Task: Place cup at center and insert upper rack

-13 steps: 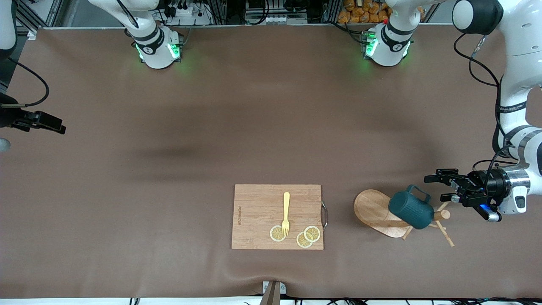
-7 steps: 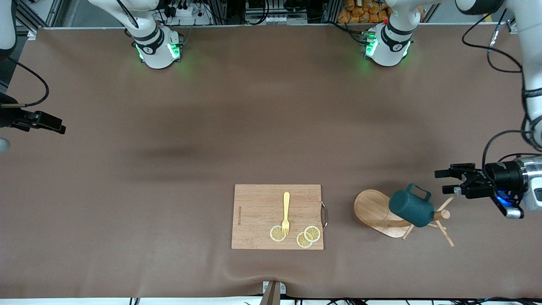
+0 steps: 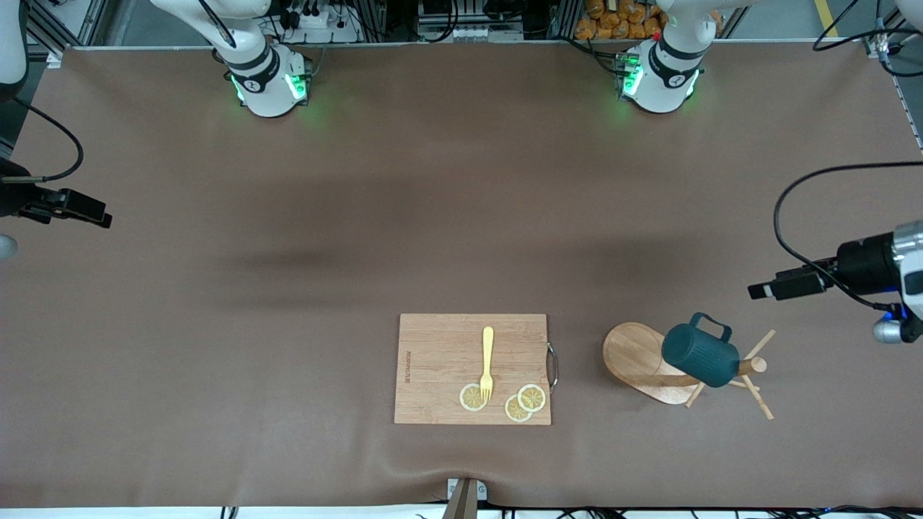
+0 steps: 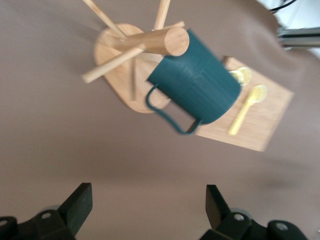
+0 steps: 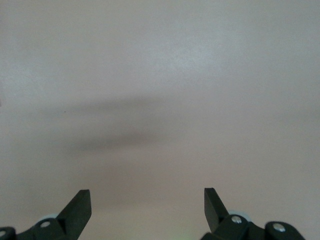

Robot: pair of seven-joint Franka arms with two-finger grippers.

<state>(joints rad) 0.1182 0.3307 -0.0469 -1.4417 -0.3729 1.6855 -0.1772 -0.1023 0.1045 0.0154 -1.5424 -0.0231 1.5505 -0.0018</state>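
Note:
The dark teal cup (image 3: 701, 355) hangs on its side on the upper rack (image 3: 636, 357), a wooden mug tree standing upright on the table. Both are beside the cutting board, toward the left arm's end of the table. In the left wrist view the cup (image 4: 197, 90) rests against the rack's post (image 4: 155, 42), its handle toward the camera. My left gripper (image 3: 758, 290) hangs open and empty (image 4: 149, 205), apart from the cup, toward the left arm's end of the table. My right gripper (image 3: 99, 217) waits open (image 5: 147, 207) over bare table at the right arm's end.
A wooden cutting board (image 3: 472, 368) near the front edge carries a yellow fork (image 3: 487, 362) and three lemon slices (image 3: 532, 397). The rack's thin pegs (image 3: 757, 396) stick out toward the left arm's end. The brown table mat (image 3: 360, 216) is bare elsewhere.
My left gripper has drawn back from the cup toward the left arm's end of the table, still open. Cup, rack and right arm have stayed put.

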